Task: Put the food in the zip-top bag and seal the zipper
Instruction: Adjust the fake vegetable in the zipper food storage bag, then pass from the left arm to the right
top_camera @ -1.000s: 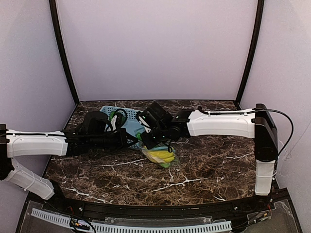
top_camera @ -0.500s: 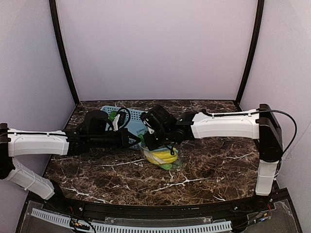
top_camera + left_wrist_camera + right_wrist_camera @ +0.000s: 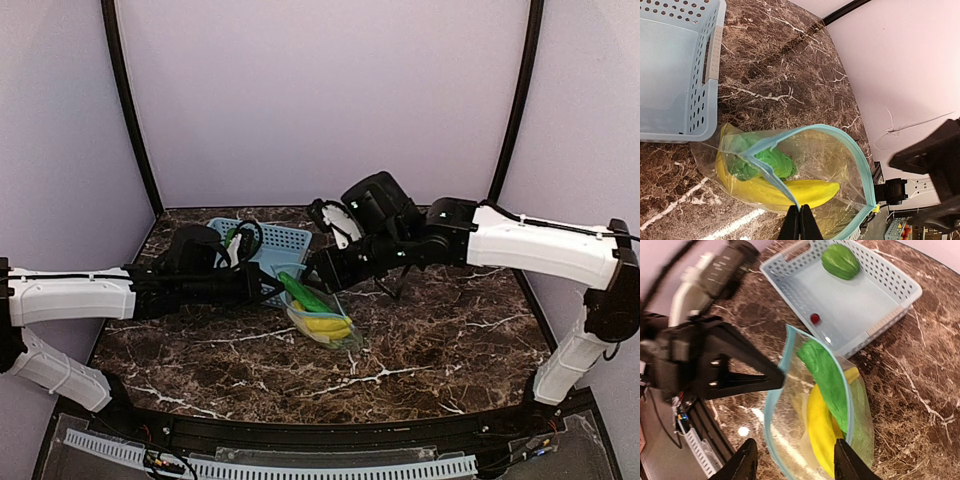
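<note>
bag [image 3: 325, 322] just in front of basket [image 3: 283, 238], banana [image 3: 822, 432] + cucumber [image 3: 827, 375] in | pepper [image 3: 840, 261] in basket, not yet bagged | zipper [image 3: 860, 160] unsealed | my left gripper [image 3: 799, 225] pinches zipper, right gripper [image 3: 797, 460] wide, empty

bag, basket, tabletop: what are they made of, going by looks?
bag: thin clear plastic film, glossy, crinkled, see-through.
basket: rigid light-blue plastic, matte, with moulded rows of holes.
table: dark marble look, white veins, slight sheen; real stone or laminate, cannot tell.
</note>
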`<state>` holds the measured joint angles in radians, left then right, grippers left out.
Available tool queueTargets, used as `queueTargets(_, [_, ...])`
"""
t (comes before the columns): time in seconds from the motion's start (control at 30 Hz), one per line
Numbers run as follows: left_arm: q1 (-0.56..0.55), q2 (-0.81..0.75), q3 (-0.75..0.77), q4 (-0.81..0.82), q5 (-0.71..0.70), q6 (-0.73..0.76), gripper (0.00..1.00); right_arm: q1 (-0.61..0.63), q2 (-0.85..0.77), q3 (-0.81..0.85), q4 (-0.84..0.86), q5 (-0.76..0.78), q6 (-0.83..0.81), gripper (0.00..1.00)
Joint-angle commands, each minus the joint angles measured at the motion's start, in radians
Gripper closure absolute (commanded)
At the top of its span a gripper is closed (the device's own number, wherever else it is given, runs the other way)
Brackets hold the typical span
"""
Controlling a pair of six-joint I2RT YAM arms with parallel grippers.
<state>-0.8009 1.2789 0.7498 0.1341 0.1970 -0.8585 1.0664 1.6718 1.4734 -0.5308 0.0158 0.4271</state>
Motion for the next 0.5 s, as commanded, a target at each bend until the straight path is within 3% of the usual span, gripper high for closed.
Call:
queueTargets(0.0, [-0.003,0.004,0.023,0.001,0.003,-0.007,0.99,-0.003,-0.100,-0.043,0.006,-0.153,0.024,0.48])
queueTargets(0.2, [-0.003,0.012,0.032,0.002,0.009,-0.004,0.99,-0.005,-0.156,-0.090,-0.029,-0.044,0.064,0.46])
queueTargets(0.33, [-0.003,0.013,0.030,0.005,0.011,-0.008,0.99,-0.003,-0.105,-0.047,-0.140,0.089,0.085,0.51])
queueTargets(0.47, [-0.003,0.013,0.024,0.007,0.010,-0.013,0.99,0.001,-0.072,-0.024,-0.158,0.117,0.081,0.55])
